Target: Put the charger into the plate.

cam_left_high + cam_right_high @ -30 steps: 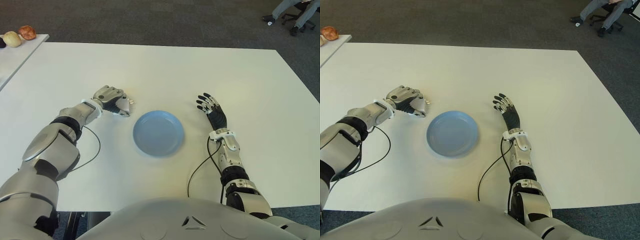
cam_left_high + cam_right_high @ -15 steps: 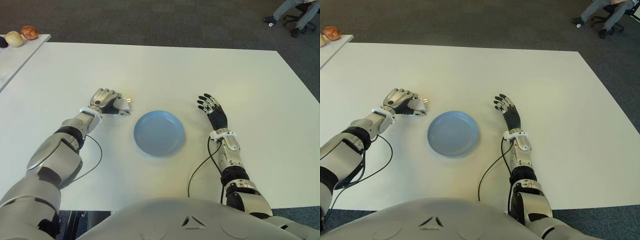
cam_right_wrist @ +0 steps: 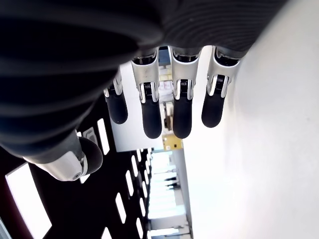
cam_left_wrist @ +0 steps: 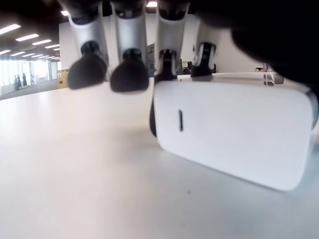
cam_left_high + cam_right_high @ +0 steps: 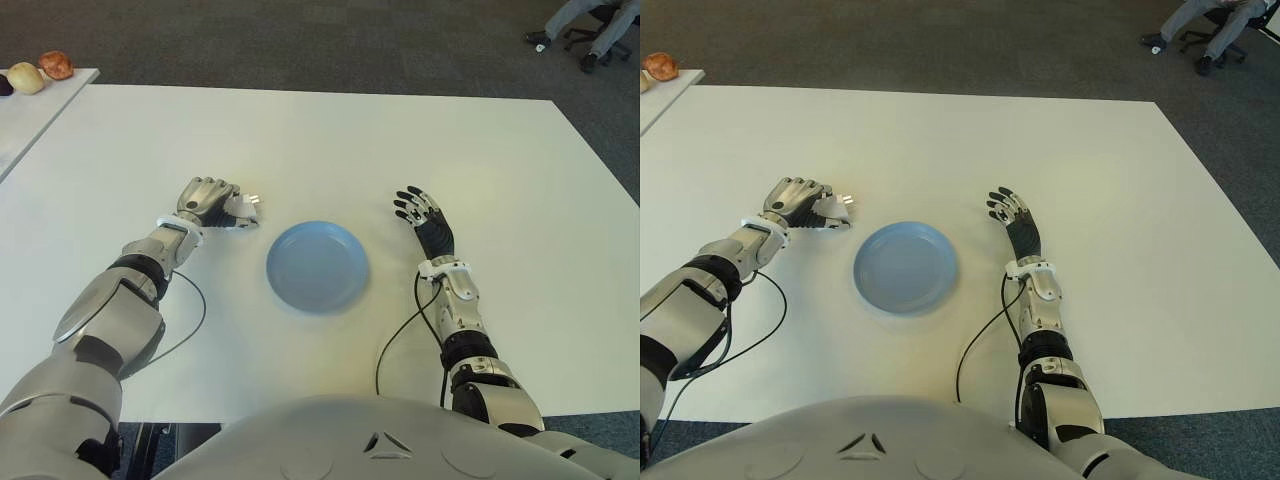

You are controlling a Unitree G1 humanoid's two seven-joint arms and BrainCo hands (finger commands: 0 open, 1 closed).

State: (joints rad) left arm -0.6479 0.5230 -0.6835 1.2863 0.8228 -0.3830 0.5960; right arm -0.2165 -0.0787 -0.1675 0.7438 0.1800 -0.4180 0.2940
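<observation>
A small white charger (image 5: 244, 207) with metal prongs lies on the white table (image 5: 320, 140), left of the empty blue plate (image 5: 317, 265). My left hand (image 5: 215, 200) is curled over the charger; in the left wrist view its fingers (image 4: 128, 74) reach behind the white block (image 4: 234, 132), whose lower edge touches the table. The charger is about a hand's width from the plate's left rim. My right hand (image 5: 421, 212) shows right of the plate, with its fingers (image 3: 182, 112) spread and holding nothing.
A second table at the far left carries a few round fruit-like items (image 5: 40, 72). A person's legs and an office chair (image 5: 590, 25) are on the carpet at the far right. Thin black cables (image 5: 395, 340) run from both wrists over the table.
My left hand, still curled around the charger, has shifted slightly left and away from the plate. The right hand and the plate have not moved.
</observation>
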